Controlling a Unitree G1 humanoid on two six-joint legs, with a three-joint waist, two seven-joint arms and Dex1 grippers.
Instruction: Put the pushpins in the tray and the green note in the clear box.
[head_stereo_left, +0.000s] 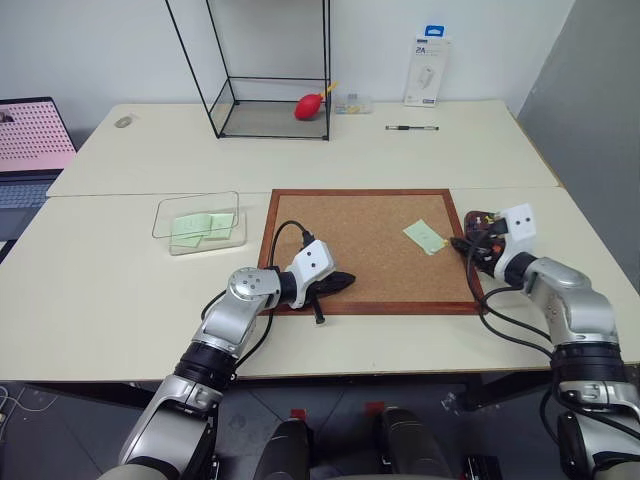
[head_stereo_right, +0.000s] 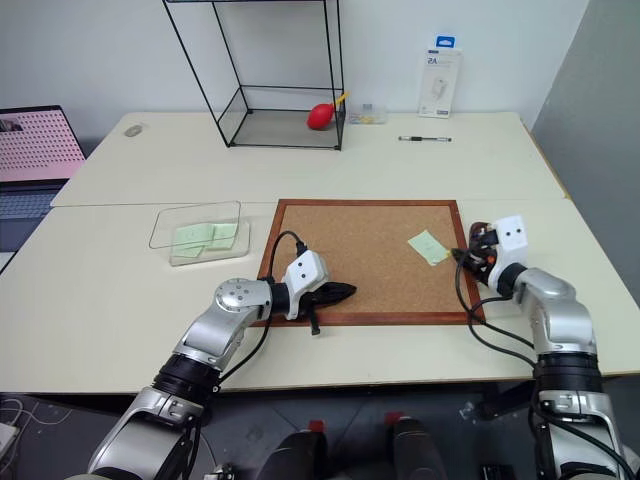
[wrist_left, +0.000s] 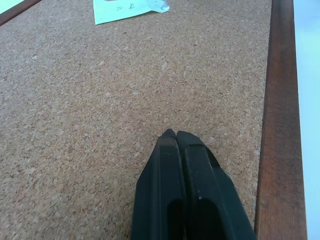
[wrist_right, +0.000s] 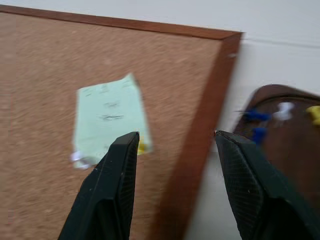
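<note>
The green note (head_stereo_left: 424, 236) lies on the cork board (head_stereo_left: 340, 215), toward its right side. A yellow pushpin (wrist_right: 142, 146) and a white one (wrist_right: 78, 158) sit at the note's edge. The dark reddish tray (wrist_right: 280, 135) rests just off the board's right frame and holds blue, white and yellow pushpins (wrist_right: 257, 116). My right gripper (wrist_right: 175, 137) stands open over the board's right frame, between note and tray, with nothing in it. My left gripper (head_stereo_left: 345, 280) is shut and empty over the board's near-left part. The clear box (head_stereo_left: 200, 222), left of the board, holds green slips.
A tall black-wire glass case (head_stereo_left: 270, 70) with a red bulb (head_stereo_left: 308, 106) stands at the back. A pen (head_stereo_left: 412, 128) and a white package (head_stereo_left: 427, 72) lie at the back right. A laptop (head_stereo_left: 30, 140) sits at the far left.
</note>
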